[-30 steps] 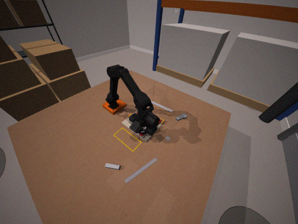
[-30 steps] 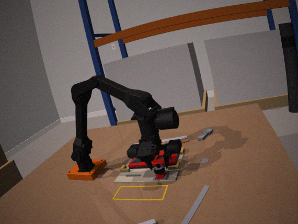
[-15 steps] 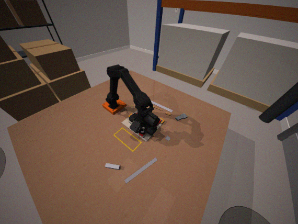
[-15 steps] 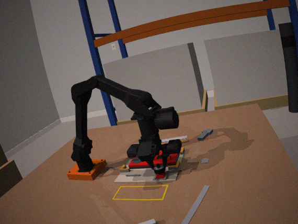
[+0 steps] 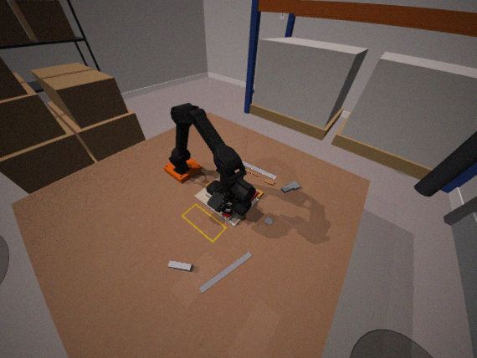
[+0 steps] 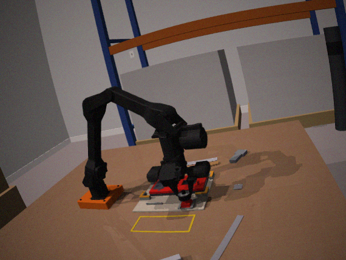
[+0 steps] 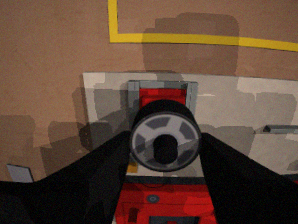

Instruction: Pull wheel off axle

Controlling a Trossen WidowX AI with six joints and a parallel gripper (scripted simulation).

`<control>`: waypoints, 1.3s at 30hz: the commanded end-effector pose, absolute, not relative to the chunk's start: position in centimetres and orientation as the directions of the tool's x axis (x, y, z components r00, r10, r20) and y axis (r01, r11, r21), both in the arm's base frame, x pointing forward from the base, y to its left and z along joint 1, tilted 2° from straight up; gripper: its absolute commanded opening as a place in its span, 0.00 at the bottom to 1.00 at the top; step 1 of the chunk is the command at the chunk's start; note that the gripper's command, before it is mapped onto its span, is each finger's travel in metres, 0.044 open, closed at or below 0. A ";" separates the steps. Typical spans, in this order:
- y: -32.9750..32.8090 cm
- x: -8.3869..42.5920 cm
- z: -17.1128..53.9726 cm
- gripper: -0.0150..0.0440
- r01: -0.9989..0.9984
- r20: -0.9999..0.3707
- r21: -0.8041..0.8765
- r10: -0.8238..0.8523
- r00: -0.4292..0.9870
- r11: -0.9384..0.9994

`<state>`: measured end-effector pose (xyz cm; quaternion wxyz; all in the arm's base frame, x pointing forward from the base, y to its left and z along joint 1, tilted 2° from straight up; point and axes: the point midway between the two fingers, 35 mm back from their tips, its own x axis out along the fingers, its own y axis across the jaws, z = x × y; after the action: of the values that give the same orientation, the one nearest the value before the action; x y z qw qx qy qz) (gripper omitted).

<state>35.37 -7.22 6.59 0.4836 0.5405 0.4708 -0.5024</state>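
The wheel (image 7: 165,124) (image 6: 184,195) is dark, with a grey spoked face and a black axle end (image 7: 165,149) in its centre. It sits on the upright axle above a small red block (image 7: 162,94) (image 6: 186,203) in a grey holder on the pale board (image 7: 225,100) (image 6: 141,208). My gripper (image 7: 164,139) (image 6: 184,193) is shut on the wheel, one finger at each side of its rim. The marked area, a yellow outline (image 5: 197,228) (image 6: 161,231) (image 7: 175,38), lies on the table just beyond the board's edge. The lower axle is hidden by the wheel.
A red plate (image 6: 167,191) (image 7: 190,200) lies on the board behind the wheel, and a small grey bar (image 6: 155,203) (image 7: 280,129) beside it. A long grey strip (image 5: 226,273), a white block (image 5: 180,265), a small grey plate (image 5: 269,221) and a grey piece (image 5: 290,186) lie around.
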 end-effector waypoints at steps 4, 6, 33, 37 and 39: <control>-7.3 35.5 7.0 0.25 0.994 -0.998 0.056 0.021 0.058 -0.090; -7.3 35.5 7.1 0.25 0.994 -0.998 0.056 0.021 0.058 -0.090; -7.3 35.5 8.0 0.25 0.994 -0.998 0.057 0.019 0.059 -0.091; -7.3 35.5 8.1 0.25 0.994 -0.998 0.057 0.019 0.059 -0.091; -7.3 35.5 8.2 0.25 0.994 -0.998 0.057 0.019 0.059 -0.091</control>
<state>35.31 -7.23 7.70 0.4836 0.5400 0.4707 -0.5029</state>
